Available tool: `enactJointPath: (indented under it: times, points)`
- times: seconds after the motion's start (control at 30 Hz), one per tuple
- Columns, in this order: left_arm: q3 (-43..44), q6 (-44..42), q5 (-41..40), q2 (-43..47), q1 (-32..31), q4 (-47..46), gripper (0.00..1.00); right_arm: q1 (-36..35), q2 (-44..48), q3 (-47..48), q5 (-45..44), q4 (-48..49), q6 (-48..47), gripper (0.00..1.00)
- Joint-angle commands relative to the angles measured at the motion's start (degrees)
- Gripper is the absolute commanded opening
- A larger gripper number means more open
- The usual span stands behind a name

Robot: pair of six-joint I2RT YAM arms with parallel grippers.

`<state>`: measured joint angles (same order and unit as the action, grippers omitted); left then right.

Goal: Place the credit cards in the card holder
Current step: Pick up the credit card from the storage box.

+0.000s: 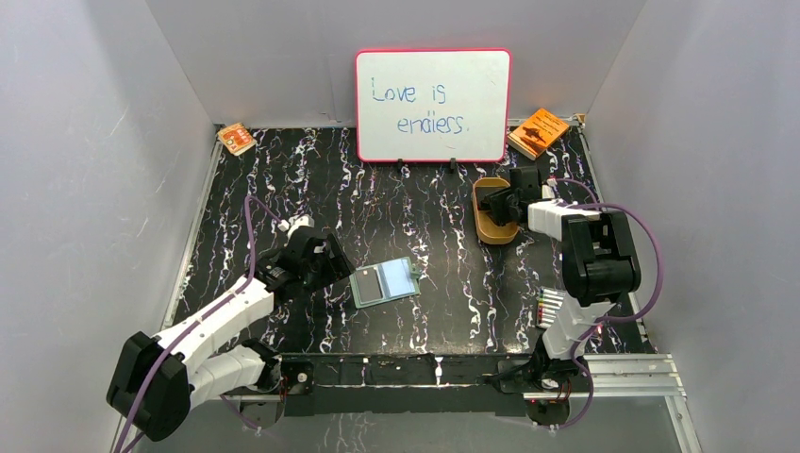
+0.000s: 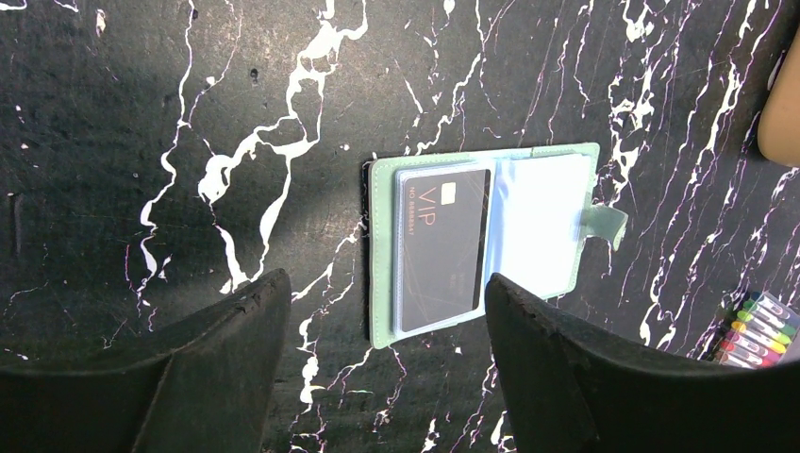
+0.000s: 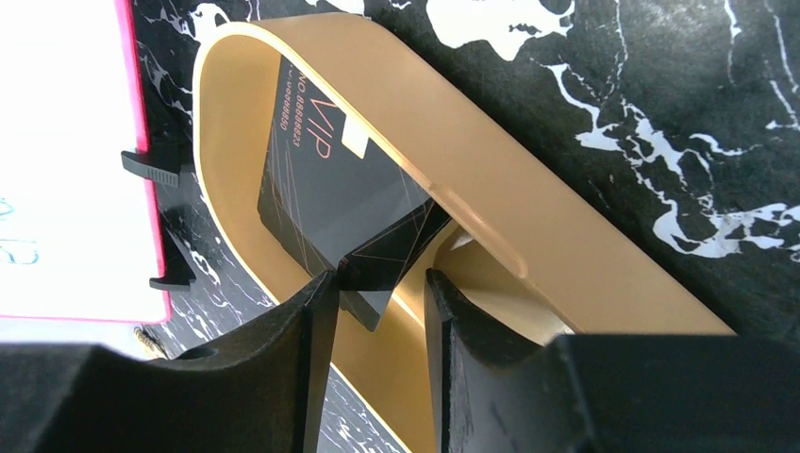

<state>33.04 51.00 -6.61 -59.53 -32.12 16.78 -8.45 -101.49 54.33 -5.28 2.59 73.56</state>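
The card holder lies open on the black marbled table, grey-green rim and pale pockets facing up. One dark credit card marked VIP sits in its left pocket. My left gripper hovers just left of the holder, open and empty, its fingers wide apart. My right gripper reaches into the tan oval tray. Two more dark credit cards lean against the tray's wall there. A card corner pokes between the right gripper fingers, which stand apart with a gap beside the card.
A whiteboard stands at the back, close to the tray. Orange booklets lie at the back right and back left. A pack of coloured markers lies near the right arm's base.
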Motion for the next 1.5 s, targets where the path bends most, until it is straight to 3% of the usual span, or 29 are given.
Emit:
enactJointPath:
  times: [0.0, 0.7, 1.3, 1.47]
  points:
    - [0.5, 0.0, -0.6, 0.7, -0.2, 0.7, 0.72, 0.6, 0.3, -0.6, 0.4, 2.5, -0.1, 0.44]
    - [0.2, 0.2, 0.5, -0.6, -0.2, -0.2, 0.71, 0.7, 3.9, -4.6, 1.2, 3.5, -1.2, 0.33]
    - [-0.3, 0.4, 0.8, -0.8, -0.2, -0.5, 0.71, 0.9, 3.6, -2.6, 2.1, 4.0, -4.0, 0.24]
    - [-0.6, 0.6, 1.0, -0.8, -0.2, -0.7, 0.71, 0.9, 4.2, -2.2, 2.2, 4.1, -4.5, 0.18]
